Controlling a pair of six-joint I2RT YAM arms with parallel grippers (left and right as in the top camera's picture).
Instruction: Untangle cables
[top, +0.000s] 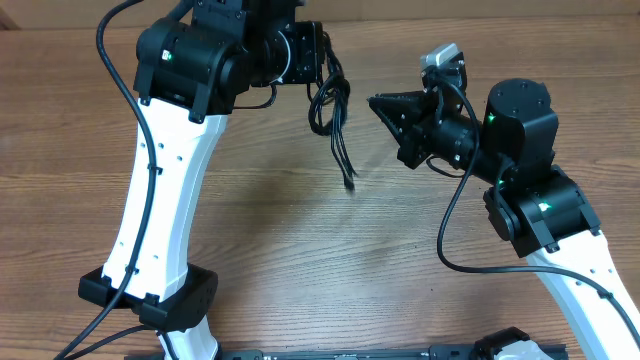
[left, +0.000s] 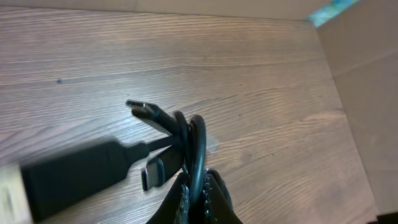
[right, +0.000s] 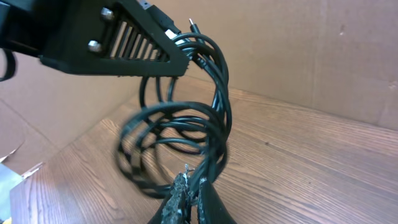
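– Cables (top: 335, 125), overhead first: where are they?
– Bunched near twelve o'clock, dangling above the table (top: 300, 250) from the left tool (top: 322, 82), which is clenched on them. The right tool (top: 374, 100) points in from two o'clock, just beside the bunch. I see no strand bridging to it.
– Left wrist view?
– The left tool (left: 198, 190) sits at six o'clock, pinching the cords. Plug ends (left: 142, 109) splay toward nine o'clock. I cannot identify the dark blurred block (left: 74, 177) at eight o'clock.
– Right wrist?
– Coils (right: 180, 130) hang from the left tool (right: 168, 56) at eleven o'clock down toward the right tool (right: 189, 193) at six. Its fingers are pressed together, but I cannot tell whether a strand is caught between them.
– Which step, then?
– Early separating, I judge: the bundle is lifted and its loops are not yet parted. Next, the right tool needs to open, take one strand or plug, and draw it away from the other grip.
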